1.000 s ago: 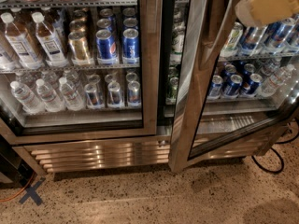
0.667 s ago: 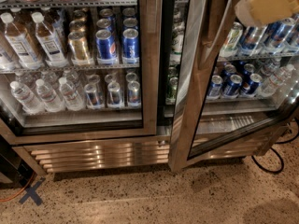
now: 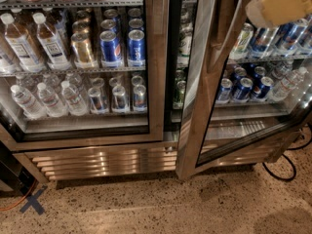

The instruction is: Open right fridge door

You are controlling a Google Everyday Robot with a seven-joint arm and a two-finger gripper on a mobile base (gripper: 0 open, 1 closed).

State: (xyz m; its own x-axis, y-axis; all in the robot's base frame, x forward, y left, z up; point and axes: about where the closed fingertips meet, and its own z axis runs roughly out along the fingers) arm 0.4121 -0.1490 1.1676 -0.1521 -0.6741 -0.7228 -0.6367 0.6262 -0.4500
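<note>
The right fridge door [image 3: 197, 106] is a glass pane in a wide brushed-steel frame. It stands swung partly outward, its free left edge out in front of the cabinet, with a dark gap and inner shelves showing beside it. The twin left door [image 3: 155, 62] is shut over water bottles and cans. My gripper [image 3: 280, 5] shows as a cream-coloured padded body at the top right, in front of the open door's upper glass.
Blue cans [image 3: 243, 87] and bottles sit on the shelves behind the right door. A steel grille [image 3: 102, 162] runs under the doors. A black cable [image 3: 285, 167] lies on the speckled floor at right. A blue tape cross [image 3: 31, 204] marks the floor at bottom left.
</note>
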